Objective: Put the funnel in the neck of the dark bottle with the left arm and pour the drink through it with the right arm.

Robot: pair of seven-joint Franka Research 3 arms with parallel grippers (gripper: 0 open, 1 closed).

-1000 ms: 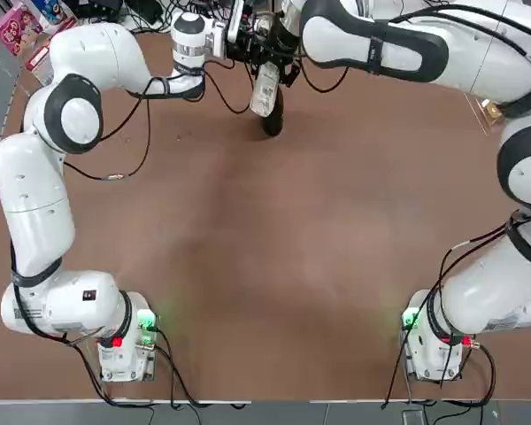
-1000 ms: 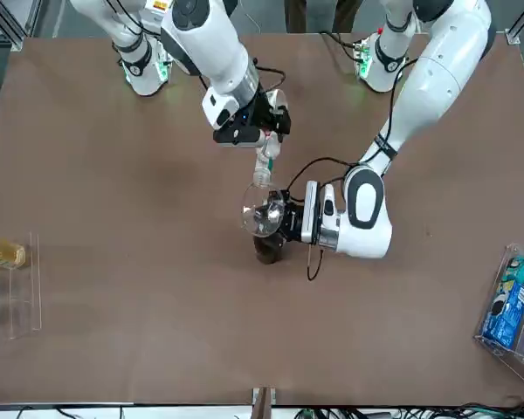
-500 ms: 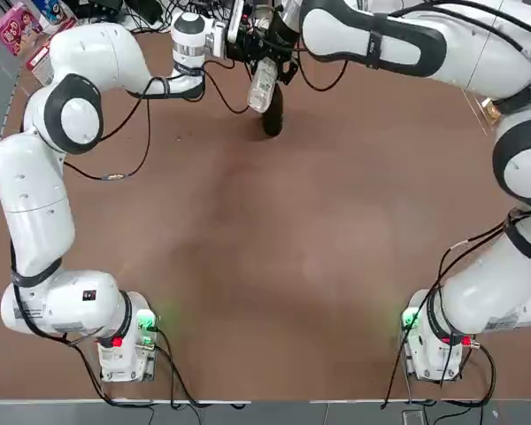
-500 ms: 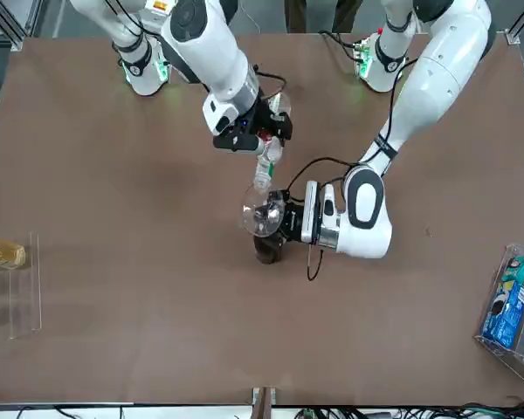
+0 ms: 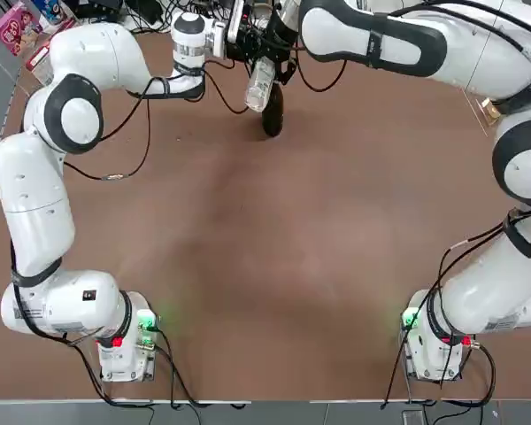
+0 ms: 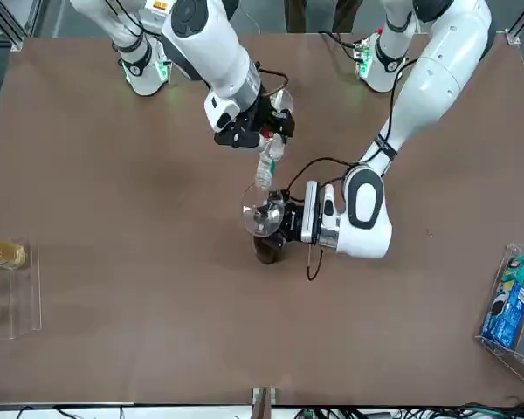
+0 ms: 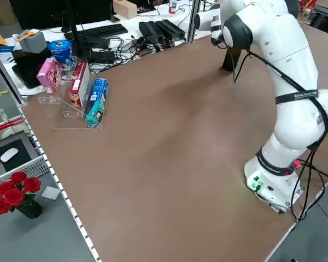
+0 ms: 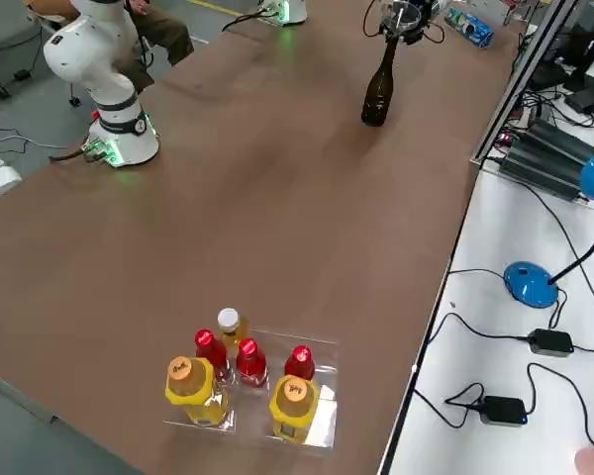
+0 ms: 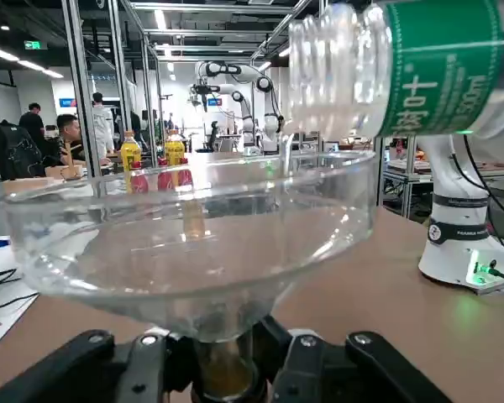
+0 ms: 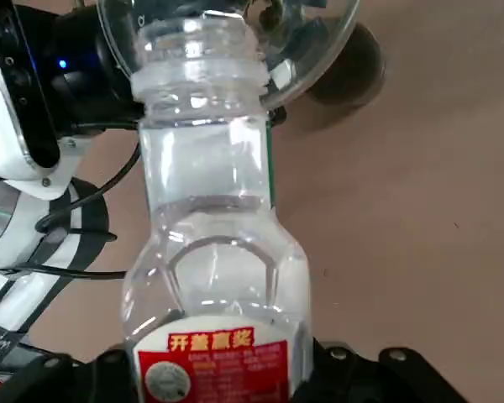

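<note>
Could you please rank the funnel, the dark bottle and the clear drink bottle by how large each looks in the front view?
1. Funnel.
2. Clear drink bottle, about as big; too close to call.
3. Dark bottle, mostly hidden beneath the funnel.

Around my brown table sits plenty that is not mine to handle. Near one edge, a clear plastic tray holds red-capped bottles and yellow-liquid bottles. A clear acrylic stand carries a blue-green snack box and a pink carton. Beyond the table I see a black keyboard, red artificial roses, and a blue desk lamp on a white bench.
</note>
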